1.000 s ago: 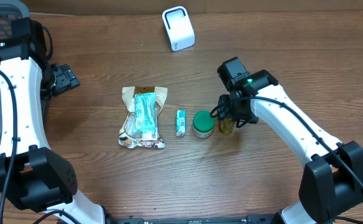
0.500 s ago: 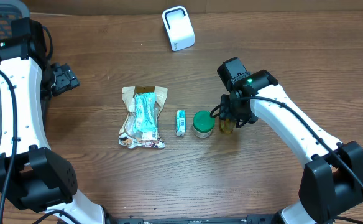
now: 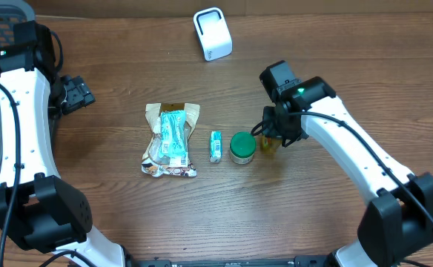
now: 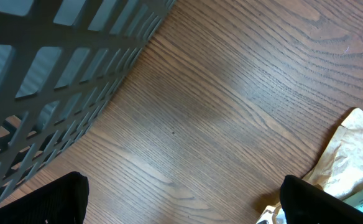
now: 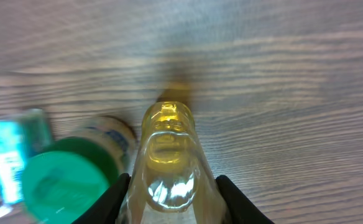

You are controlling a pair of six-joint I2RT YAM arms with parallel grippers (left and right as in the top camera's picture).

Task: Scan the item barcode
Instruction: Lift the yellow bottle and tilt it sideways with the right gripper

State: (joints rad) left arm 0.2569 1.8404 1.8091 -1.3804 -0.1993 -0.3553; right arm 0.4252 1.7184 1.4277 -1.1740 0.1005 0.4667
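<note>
A small clear bottle (image 5: 169, 155) of yellowish liquid sits between the black fingers (image 5: 116, 202) of my right gripper (image 5: 172, 199), which press on both its sides. From overhead, the bottle (image 3: 270, 144) shows just under the right gripper (image 3: 276, 133), right of a green-lidded jar (image 3: 242, 147). The white scanner (image 3: 213, 33) stands at the back centre. My left gripper (image 3: 75, 93) hangs open at the far left beside the basket, with only bare wood between its fingers (image 4: 45, 202).
A tan snack bag (image 3: 170, 139) with a teal pack on it lies mid-table, and a small teal packet (image 3: 216, 146) lies beside the jar. A grey mesh basket (image 4: 57, 74) fills the far left corner. The bag's edge (image 4: 352, 155) shows in the left wrist view.
The right gripper has closed in on the bottle and shifted slightly toward the back of the table with it. The left arm has not moved.
</note>
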